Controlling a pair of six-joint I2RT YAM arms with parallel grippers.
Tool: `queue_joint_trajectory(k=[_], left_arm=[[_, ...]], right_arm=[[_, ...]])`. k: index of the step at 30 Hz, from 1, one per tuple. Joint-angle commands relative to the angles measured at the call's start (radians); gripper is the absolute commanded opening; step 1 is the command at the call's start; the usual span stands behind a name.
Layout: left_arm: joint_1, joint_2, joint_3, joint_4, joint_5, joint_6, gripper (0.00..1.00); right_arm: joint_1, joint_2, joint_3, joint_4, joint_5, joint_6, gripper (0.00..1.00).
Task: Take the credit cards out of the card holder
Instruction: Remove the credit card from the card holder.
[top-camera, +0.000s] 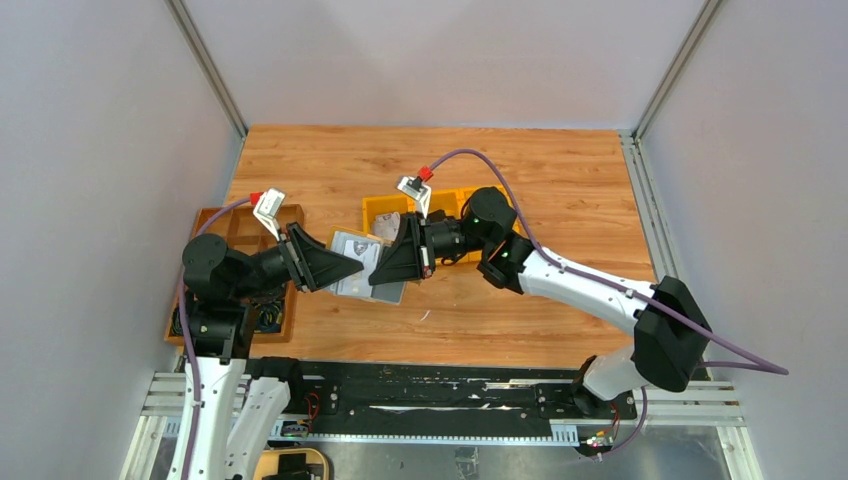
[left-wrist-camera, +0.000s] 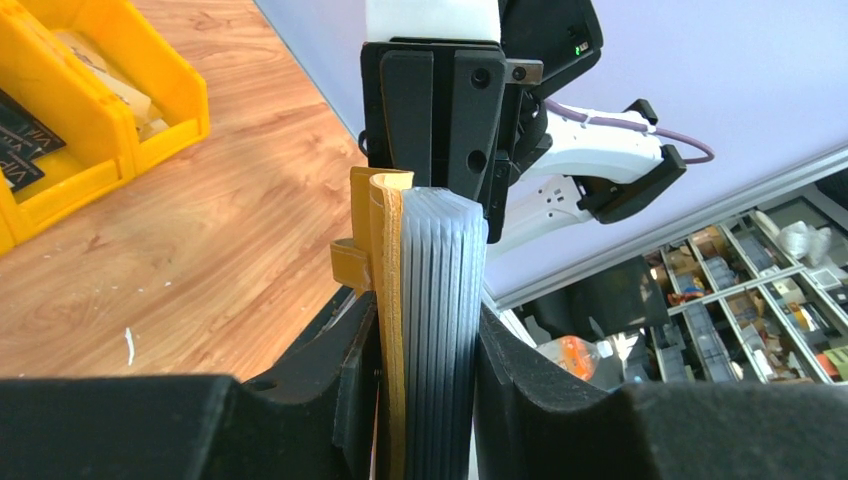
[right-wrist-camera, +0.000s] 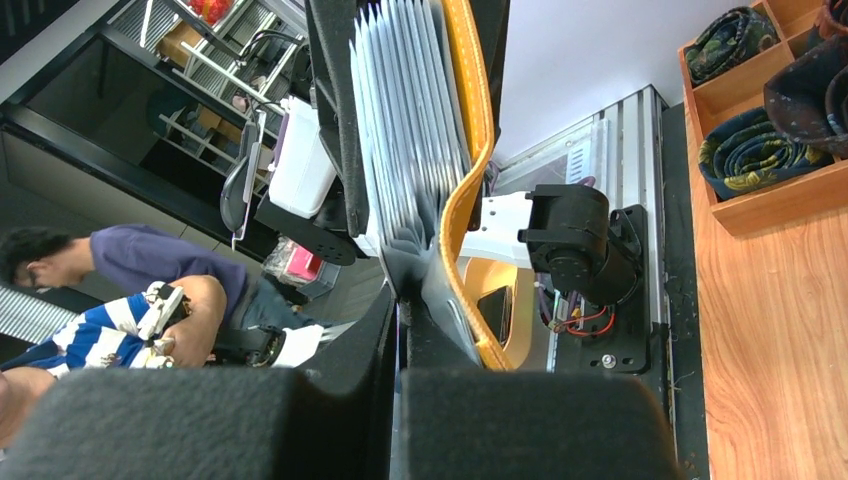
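Left arm reaches toward 3 o'clock, left gripper (top-camera: 345, 268) clamped on card holder (top-camera: 362, 255). Right arm reaches toward 9 o'clock, right gripper (top-camera: 385, 272) pinched on its other end. Holder over table (top-camera: 560, 180) centre, long axis 9-to-3.

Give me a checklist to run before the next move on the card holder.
1. Left claw clamped on holder: ok.
2. Right claw shut at the base of the pockets: ok.
3. Right claw pinching a card, not just lining: cannot tell.
4. Pockets fanned open: ok.
5. Cards visible in pockets: ok.
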Motion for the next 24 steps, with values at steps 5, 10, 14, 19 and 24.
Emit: queue_joint_trajectory(k=[5,10,14,19,24], left_arm=[[-0.009,-0.004,0.048,0.105,0.052,-0.063,0.28],[-0.009,-0.001,0.074,0.064,0.037,-0.028,0.31],[-0.009,-0.002,0.091,-0.004,0.013,0.039,0.32],[-0.009,-0.020,0.090,-0.032,-0.032,0.070,0.26],[-0.009,-0.023,0.091,-0.043,-0.031,0.078,0.26]], right_arm=[[-0.017,-0.036,-0.063,0.013,0.024,-0.007,0.00],[-0.021,-0.047,-0.078,0.005,0.020,-0.015,0.00],[-0.023,-0.049,-0.073,0.009,0.019,-0.014,0.00],[-0.027,-0.020,-0.030,0.066,0.020,0.043,0.32],[-0.036,0.035,0.009,0.188,0.013,0.139,0.38]])
